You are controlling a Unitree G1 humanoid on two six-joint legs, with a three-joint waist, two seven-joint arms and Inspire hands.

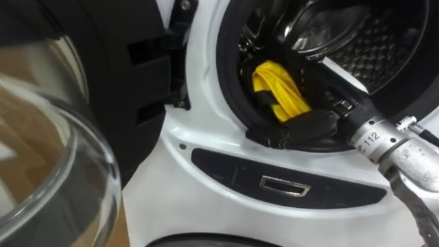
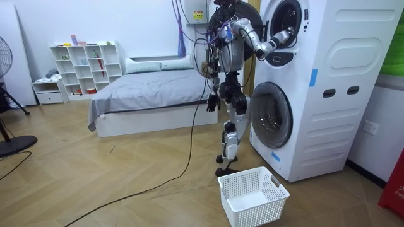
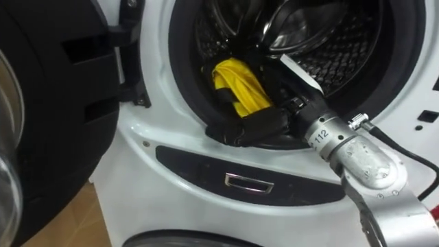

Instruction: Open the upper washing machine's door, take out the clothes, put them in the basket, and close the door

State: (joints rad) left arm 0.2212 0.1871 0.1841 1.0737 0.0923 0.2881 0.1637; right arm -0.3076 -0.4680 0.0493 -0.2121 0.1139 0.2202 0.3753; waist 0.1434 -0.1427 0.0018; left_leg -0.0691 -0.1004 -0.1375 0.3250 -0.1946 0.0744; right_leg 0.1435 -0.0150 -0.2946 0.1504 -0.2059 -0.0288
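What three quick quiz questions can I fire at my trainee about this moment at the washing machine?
1. True or false: the right hand is at the mouth of the upper drum, by the yellow cloth.
2. Where is the white basket? A) on the bed B) on the floor beside the robot C) on top of the machine.
3. Which hand hangs at the robot's side?
Key: 1 true; 2 B; 3 the left hand.
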